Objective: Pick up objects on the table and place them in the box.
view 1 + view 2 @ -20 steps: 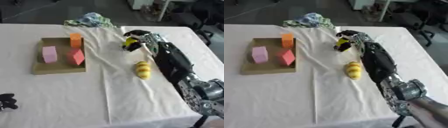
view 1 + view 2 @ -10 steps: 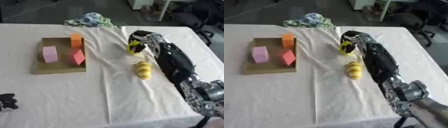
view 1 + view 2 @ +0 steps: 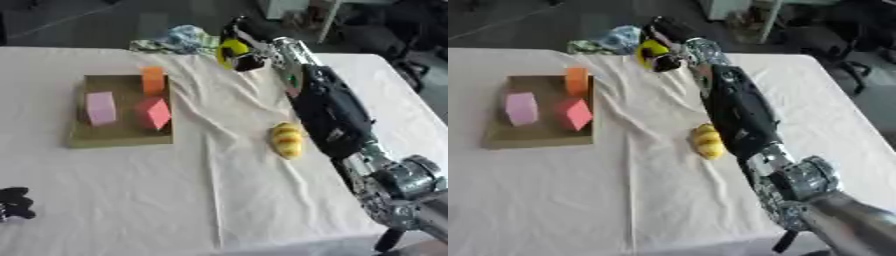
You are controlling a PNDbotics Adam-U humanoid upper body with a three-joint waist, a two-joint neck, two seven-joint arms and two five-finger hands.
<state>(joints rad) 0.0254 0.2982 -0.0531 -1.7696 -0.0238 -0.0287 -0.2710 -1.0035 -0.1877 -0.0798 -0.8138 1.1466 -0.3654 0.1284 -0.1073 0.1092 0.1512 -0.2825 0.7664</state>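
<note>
Change since a second ago: the right hand [image 3: 241, 45] is now carrying the yellow object [image 3: 230, 50] up off the cloth and leftward, toward the far side of the table; earlier it was already held in the hand, only lower.
Right hand: its fingers are curling round the yellow object, holding it raised above the white tablecloth [image 3: 219, 190], just beside the crumpled patterned cloth [image 3: 179, 40] at the far edge.
Yellow object: it is showing as a round yellow shape between dark fingers; what it is stays hard to tell, perhaps a small ball or toy.
Relation to the box: the held object is hanging to the right of and beyond the box [image 3: 83, 140], not yet over it, with a stretch of wrinkled cloth lying between.
Box: a flat brown cardboard tray is sitting on the left half of the table, already holding an orange block [image 3: 153, 80] at its far right corner, a pink block [image 3: 100, 107] on the left and a red block [image 3: 154, 112], tilted on an edge, just beside it.
Yellow striped object [image 3: 287, 140]: it is lying on the cloth near the table's middle, right beside the right forearm, well apart from the box.
Left hand [image 3: 13, 204]: it is resting idle at the lower left corner, dark fingers only partly showing; whether they are straight or curled cannot be told.
</note>
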